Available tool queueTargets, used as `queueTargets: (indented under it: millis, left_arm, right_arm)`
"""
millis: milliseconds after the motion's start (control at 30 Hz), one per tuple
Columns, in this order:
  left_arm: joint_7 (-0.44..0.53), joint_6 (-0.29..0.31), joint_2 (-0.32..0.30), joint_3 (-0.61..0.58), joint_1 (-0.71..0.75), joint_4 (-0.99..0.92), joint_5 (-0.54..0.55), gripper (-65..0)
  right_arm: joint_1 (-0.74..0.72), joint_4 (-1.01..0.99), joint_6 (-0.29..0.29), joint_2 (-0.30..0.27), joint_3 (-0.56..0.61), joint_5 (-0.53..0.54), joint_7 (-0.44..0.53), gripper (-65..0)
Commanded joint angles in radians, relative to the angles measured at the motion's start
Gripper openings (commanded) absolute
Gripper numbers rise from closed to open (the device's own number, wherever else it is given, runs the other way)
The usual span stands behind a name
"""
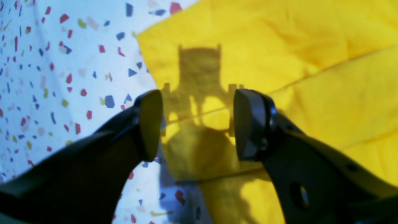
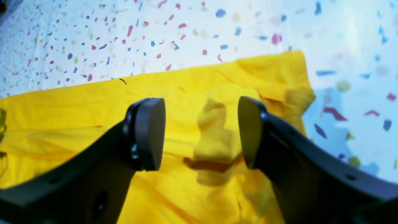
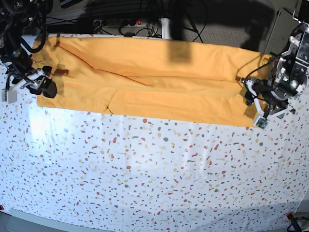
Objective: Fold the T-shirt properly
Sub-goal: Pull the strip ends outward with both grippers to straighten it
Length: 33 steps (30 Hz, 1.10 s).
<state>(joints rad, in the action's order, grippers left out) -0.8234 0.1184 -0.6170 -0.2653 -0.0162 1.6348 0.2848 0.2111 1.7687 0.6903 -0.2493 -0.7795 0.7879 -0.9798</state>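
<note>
The T-shirt [image 3: 159,82] is mustard yellow and lies as a long flat band across the far part of the table, with a sleeve fold near its front edge. My left gripper [image 3: 252,92] hovers over the shirt's right end. In the left wrist view the left gripper [image 1: 199,124] is open above the T-shirt [image 1: 295,77] edge, with nothing between its fingers. My right gripper [image 3: 46,84] is at the shirt's left end. In the right wrist view the right gripper [image 2: 200,133] is also open, over a corner of the T-shirt [image 2: 192,84], holding nothing.
A white speckled tablecloth [image 3: 154,174] covers the table in front of the shirt. Cables and a power strip [image 3: 120,21] run along the back edge. A grey box [image 3: 282,29] stands at the back right, behind my left arm.
</note>
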Motion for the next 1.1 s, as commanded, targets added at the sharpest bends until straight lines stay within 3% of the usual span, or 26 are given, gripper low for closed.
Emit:
queueTargets:
  millis: [0,133,267,433,667,833,1067]
  left_arm:
    - [0.002,-0.005,-0.021,0.029,-0.029,0.0,0.022,-29.4]
    - [-0.017,0.085,-0.071,0.111,-0.059,-0.068,0.226,-29.4]
    - [-0.048,0.241,-0.114,0.212,-0.055,-0.177,0.473,-29.4]
    - [-0.074,0.388,-0.113,0.275,-0.053,-0.334,0.698,-29.4]
    - [-0.056,0.41,-0.063,0.278,-0.053,-0.447,0.701,-29.4]
    - [-0.14,0.437,0.013,0.278,-0.052,-0.483,0.694,-29.4]
    - [-0.314,0.467,0.015,0.278,-0.053,-0.483,0.89,-29.4]
  right_arm:
    - [-0.006,0.039,0.008,-0.017,-0.006,0.021,0.009,-28.4]
    - [-0.006,0.11,0.008,-0.017,-0.006,0.043,-0.024,-28.4]
    - [-0.005,0.152,0.008,-0.014,-0.027,0.163,-0.091,-28.4]
    - [0.042,0.19,0.008,0.009,-0.082,0.325,-0.18,-28.4]
    - [0.224,0.295,0.008,0.034,-0.112,0.347,-0.18,-28.4]
    - [0.325,0.371,0.008,0.074,-0.112,0.35,-0.18,-28.4]
    - [0.34,0.415,0.008,0.077,-0.112,0.35,-0.18,-28.4]
